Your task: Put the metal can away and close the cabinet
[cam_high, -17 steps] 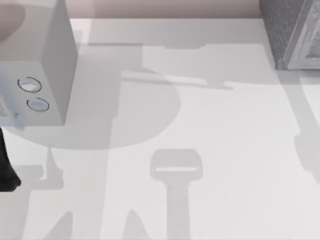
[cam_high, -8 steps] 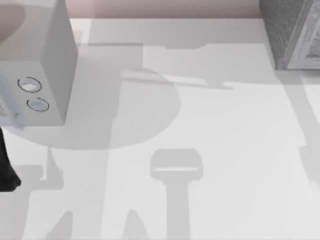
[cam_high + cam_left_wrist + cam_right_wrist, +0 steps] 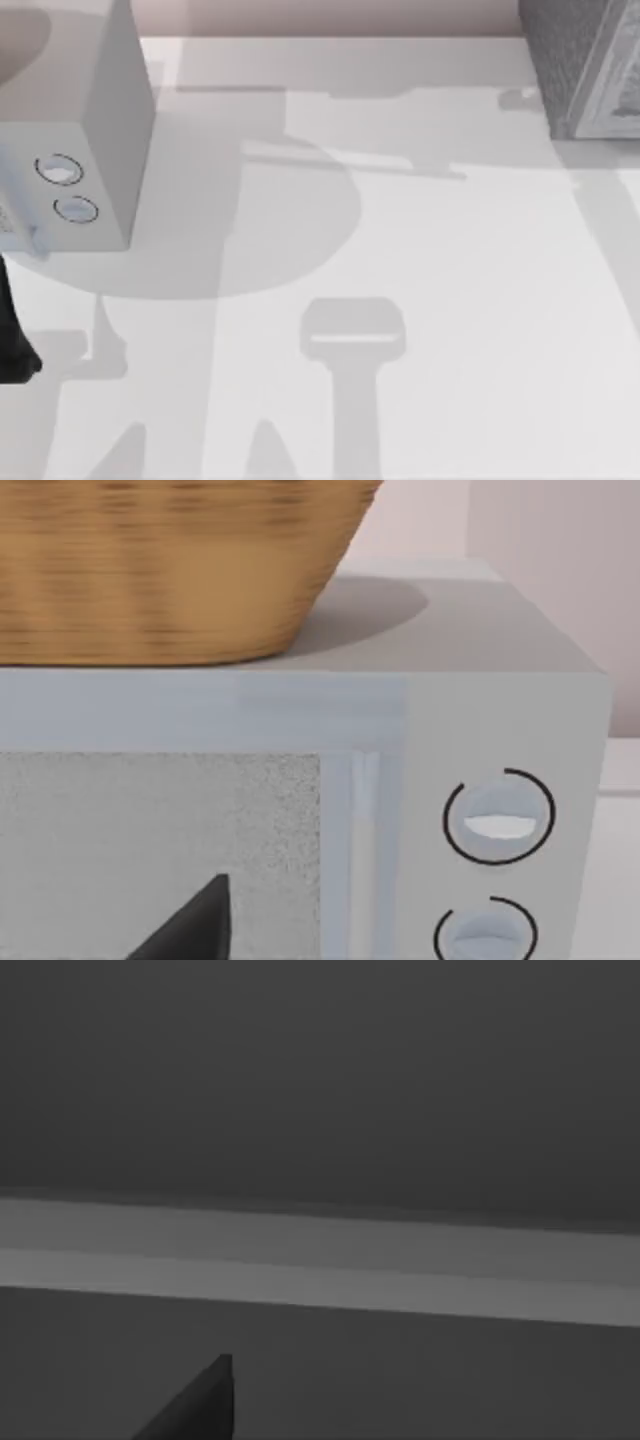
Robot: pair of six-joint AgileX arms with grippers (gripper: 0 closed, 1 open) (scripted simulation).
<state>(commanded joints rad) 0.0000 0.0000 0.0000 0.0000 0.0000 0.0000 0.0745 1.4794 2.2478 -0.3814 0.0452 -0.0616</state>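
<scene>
The cabinet (image 3: pixel 585 65) sits at the far right corner of the table (image 3: pixel 450 300), dark speckled side facing in and its paler framed front just poking in at the right edge. The can I honestly can't place: no red cylinder anywhere on the open tabletop, so my guess is it's either already inside the cabinet or riding in the right claw, but nothing here settles that. The right wrist view is dark, just a paler band across it. I'd judge the right arm is working close up at or inside the cabinet, and whether its claw is open, shut or holding anything, I can't tell. Same for whether the front is closed yet, not enough of it shows. Over on the left, the microwave (image 3: pixel 75 150) with its two round knobs stands at the table's left edge, a wicker basket (image 3: pixel 170 570) on top of it. The left arm (image 3: pixel 12 340) hangs by the left edge, camera staring at the microwave front, looks parked, and its claw state I can't tell either. So: stowing possibly underway or done, closing unconfirmed.
</scene>
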